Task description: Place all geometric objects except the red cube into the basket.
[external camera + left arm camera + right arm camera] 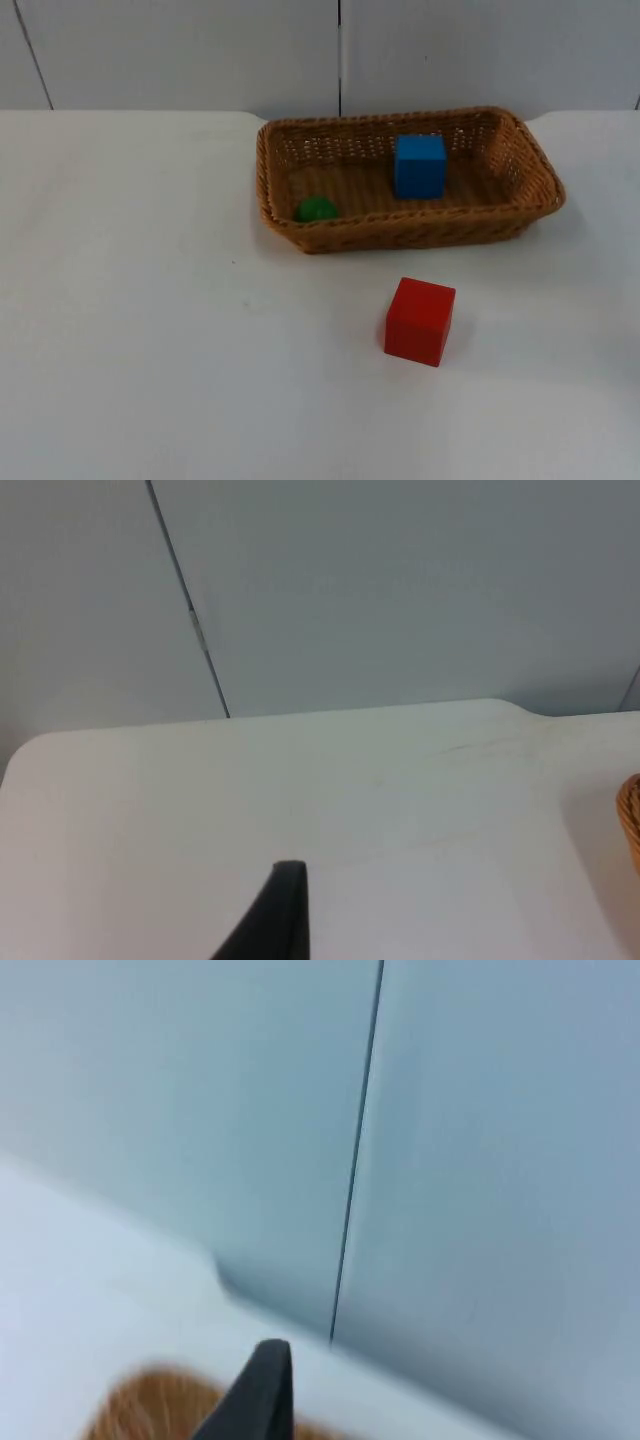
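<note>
Each wrist view presents a single black fingertip of its gripper, so whether the left gripper (285, 905) or the right gripper (262, 1390) has its fingers apart or together cannot be told. Ahead of the left gripper, and off to one side, a cut-off sliver of the brown woven wicker basket (631, 815) is visible; just beyond the right gripper's fingertip the basket rim appears as an indistinct orange-brown blur. In the top view, the blue cube (419, 165) and the small green rounded object (317, 209), partly hidden by the basket's near wall, lie inside the basket (410, 235). The red cube (419, 321) stands on the white table top (150, 330), near the basket but apart from it. The grey partition wall (180, 50) closes the table's far edge.
</note>
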Robot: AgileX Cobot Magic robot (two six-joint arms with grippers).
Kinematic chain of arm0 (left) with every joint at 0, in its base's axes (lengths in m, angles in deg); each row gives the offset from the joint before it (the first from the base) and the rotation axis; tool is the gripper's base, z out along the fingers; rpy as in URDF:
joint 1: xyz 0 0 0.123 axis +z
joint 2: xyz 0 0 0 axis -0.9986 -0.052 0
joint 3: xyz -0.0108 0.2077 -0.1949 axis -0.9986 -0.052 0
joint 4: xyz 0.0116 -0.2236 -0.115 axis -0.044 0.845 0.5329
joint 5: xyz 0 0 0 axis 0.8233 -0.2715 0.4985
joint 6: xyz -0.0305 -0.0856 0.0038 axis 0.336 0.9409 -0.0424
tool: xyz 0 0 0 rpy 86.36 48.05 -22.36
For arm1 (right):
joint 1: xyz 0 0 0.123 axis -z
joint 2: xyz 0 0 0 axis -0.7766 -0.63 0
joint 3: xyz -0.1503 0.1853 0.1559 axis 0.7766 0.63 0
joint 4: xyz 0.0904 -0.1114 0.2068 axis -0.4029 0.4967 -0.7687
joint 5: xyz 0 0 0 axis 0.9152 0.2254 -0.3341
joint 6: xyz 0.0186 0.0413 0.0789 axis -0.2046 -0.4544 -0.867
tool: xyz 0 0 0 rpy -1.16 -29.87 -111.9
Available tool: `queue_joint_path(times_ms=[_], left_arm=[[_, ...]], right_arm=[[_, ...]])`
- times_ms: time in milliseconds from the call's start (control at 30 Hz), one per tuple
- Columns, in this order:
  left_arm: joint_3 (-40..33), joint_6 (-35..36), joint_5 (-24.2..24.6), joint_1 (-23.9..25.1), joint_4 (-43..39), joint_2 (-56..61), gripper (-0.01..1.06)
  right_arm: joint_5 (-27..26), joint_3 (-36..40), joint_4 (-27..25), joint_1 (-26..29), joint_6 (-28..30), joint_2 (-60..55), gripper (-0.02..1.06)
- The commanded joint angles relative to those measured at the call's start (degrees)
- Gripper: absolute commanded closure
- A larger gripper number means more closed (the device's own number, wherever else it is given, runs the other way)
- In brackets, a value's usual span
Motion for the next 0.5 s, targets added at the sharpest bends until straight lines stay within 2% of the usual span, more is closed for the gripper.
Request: queue_joint_path(times_ms=[0,67,100,167,233,467], left_arm=[[-0.3,0.4,0.1,0.1,0.1,0.1,0.02],[-0.3,0.4,0.1,0.1,0.1,0.1,0.02],[-0.3,0.4,0.1,0.1,0.1,0.1,0.02],[-0.3,0.4,0.5,0.1,0.1,0.1,0.02],[-0.3,0.4,0.7,0.1,0.1,0.1,0.02],[-0.3,0.5,0.3,0.1,0.1,0.1,0.02]], right_arm=[[0.7,2.0,0.1,-0.4,-0.3,4.8,-0.01],[5.1,5.2,0.1,-0.2,-1.4,9.6,-0.01],[5.1,5.2,0.1,-0.2,-1.4,9.6,-0.01],[12.9,9.1,0.1,-0.2,-0.7,14.0,-0.01],[16.0,12.5,0.2,-0.2,-0.7,15.9,-0.01],[16.5,14.6,1.5,-0.2,-0.9,17.3,-0.01]])
